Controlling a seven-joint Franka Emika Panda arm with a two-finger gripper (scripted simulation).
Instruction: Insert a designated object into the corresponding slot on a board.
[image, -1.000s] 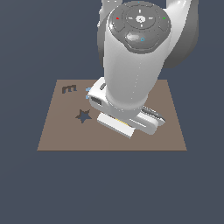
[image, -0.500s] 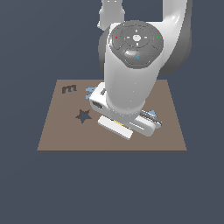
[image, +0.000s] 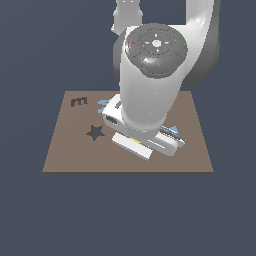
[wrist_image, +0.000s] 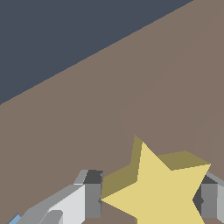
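Looking at the exterior view first, the big white arm (image: 150, 80) bends low over the brown board (image: 65, 155) and hides most of its middle. The dark star hole (image: 95, 132) sits clear on the board, toward the exterior view's left of the arm, with an E-shaped hole (image: 79, 101) beyond it. The yellow star cannot be seen here, but the end effector is in view. In the wrist view, the yellow star (wrist_image: 159, 190) lies flat between the two fingers (wrist_image: 89, 194) of the end effector (wrist_image: 148, 199). They sit close on either side, seemingly holding it. So the star probably has to travel sideways, toward the star hole. No writing or labels can be read anywhere.
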